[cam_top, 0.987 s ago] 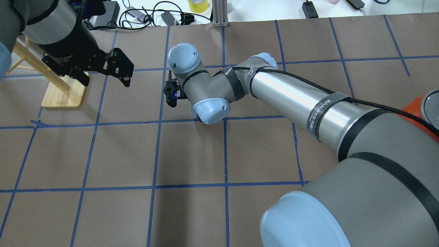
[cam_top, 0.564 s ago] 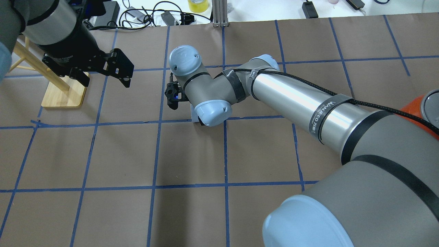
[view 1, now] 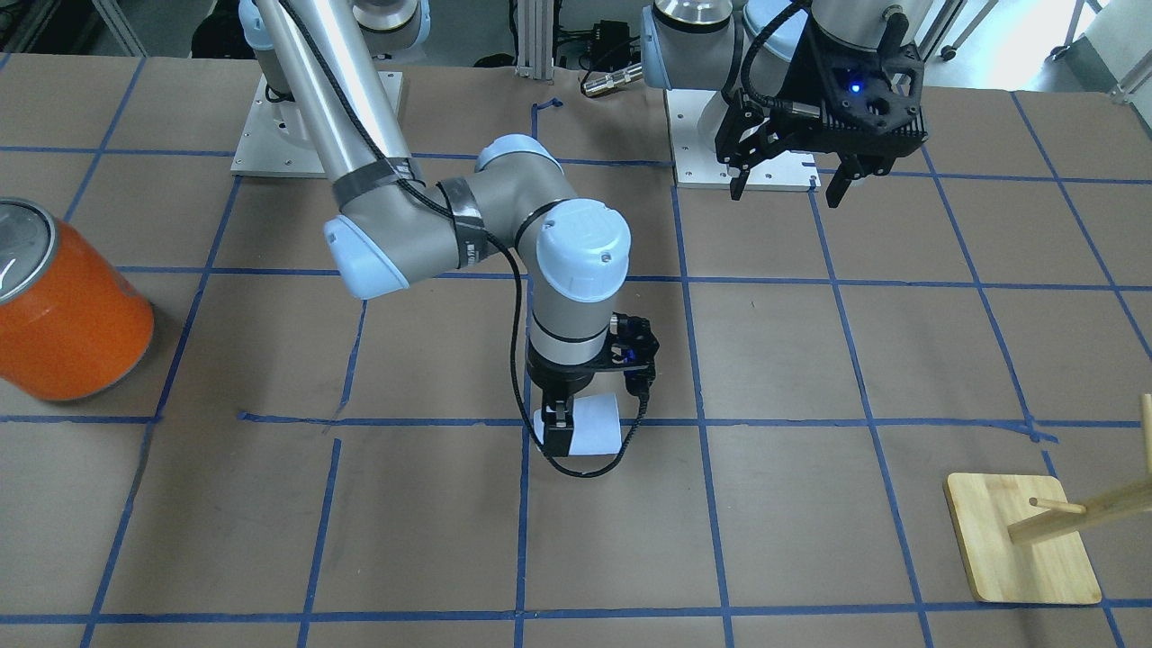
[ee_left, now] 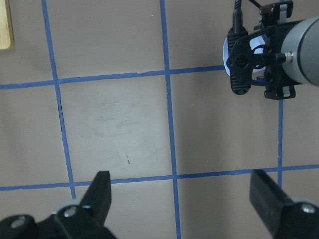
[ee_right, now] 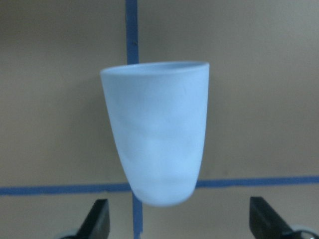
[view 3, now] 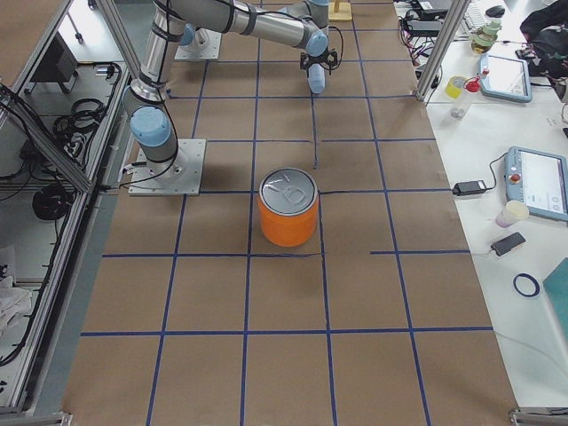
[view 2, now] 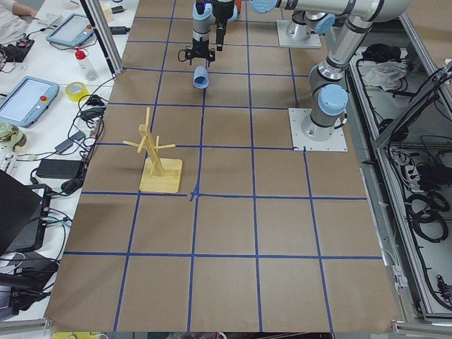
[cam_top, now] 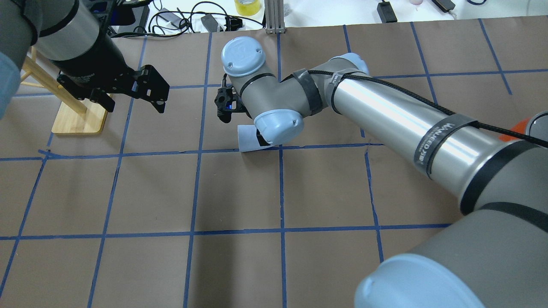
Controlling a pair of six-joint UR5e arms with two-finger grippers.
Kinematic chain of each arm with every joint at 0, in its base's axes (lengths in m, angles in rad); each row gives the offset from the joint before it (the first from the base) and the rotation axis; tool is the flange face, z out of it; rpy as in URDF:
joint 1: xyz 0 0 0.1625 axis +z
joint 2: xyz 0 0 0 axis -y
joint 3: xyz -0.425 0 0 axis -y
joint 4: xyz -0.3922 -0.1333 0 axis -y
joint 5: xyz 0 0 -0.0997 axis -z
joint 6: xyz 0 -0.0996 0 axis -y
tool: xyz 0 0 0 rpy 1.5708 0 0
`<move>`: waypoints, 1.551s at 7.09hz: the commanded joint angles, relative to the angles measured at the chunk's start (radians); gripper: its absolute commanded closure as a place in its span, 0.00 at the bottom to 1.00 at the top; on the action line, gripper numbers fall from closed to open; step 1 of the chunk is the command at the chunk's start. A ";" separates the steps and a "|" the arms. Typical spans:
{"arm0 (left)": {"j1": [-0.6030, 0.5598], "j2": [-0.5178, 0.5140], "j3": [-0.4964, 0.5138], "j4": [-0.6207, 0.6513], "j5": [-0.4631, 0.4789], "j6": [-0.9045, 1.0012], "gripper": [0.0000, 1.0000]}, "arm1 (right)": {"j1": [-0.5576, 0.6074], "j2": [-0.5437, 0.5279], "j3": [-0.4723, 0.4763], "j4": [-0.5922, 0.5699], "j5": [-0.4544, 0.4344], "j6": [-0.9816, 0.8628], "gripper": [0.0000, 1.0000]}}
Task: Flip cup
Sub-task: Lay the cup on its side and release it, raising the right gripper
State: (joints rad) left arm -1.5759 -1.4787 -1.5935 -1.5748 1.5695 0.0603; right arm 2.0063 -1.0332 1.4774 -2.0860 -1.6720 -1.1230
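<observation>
The pale blue cup (ee_right: 157, 134) lies on its side on the brown table, across a blue tape line. It also shows in the front view (view 1: 598, 423), the overhead view (cam_top: 247, 137) and the left side view (view 2: 200, 78). My right gripper (ee_right: 182, 221) hangs straight above it, open, its fingers (ee_right: 97, 221) wide apart beside the cup's narrow end and not touching it. In the front view one finger (view 1: 560, 435) stands next to the cup. My left gripper (cam_top: 135, 100) is open and empty, high over the far left, and also shows in the front view (view 1: 783, 184).
A large orange container with a silver lid (view 1: 67, 315) stands on the robot's right side of the table. A wooden peg rack on a flat base (cam_top: 79, 117) stands at the far left, below the left arm. Blue tape lines grid the table.
The right wrist has moved up and away from the robot, uncovering the cup that it hid a second ago. The left arm has barely shifted.
</observation>
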 commanded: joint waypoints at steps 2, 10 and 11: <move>0.025 -0.023 -0.002 0.068 -0.200 0.001 0.00 | -0.173 -0.242 0.011 0.213 0.018 0.002 0.00; 0.249 -0.273 -0.124 0.082 -0.828 0.426 0.00 | -0.560 -0.479 0.032 0.363 0.047 0.269 0.00; 0.250 -0.300 -0.137 0.082 -0.850 0.467 0.00 | -0.554 -0.487 0.032 0.363 0.054 0.437 0.00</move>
State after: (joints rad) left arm -1.3349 -1.7410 -1.7099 -1.4927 0.7576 0.4522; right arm 1.4638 -1.5039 1.5076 -1.7240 -1.6318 -0.8416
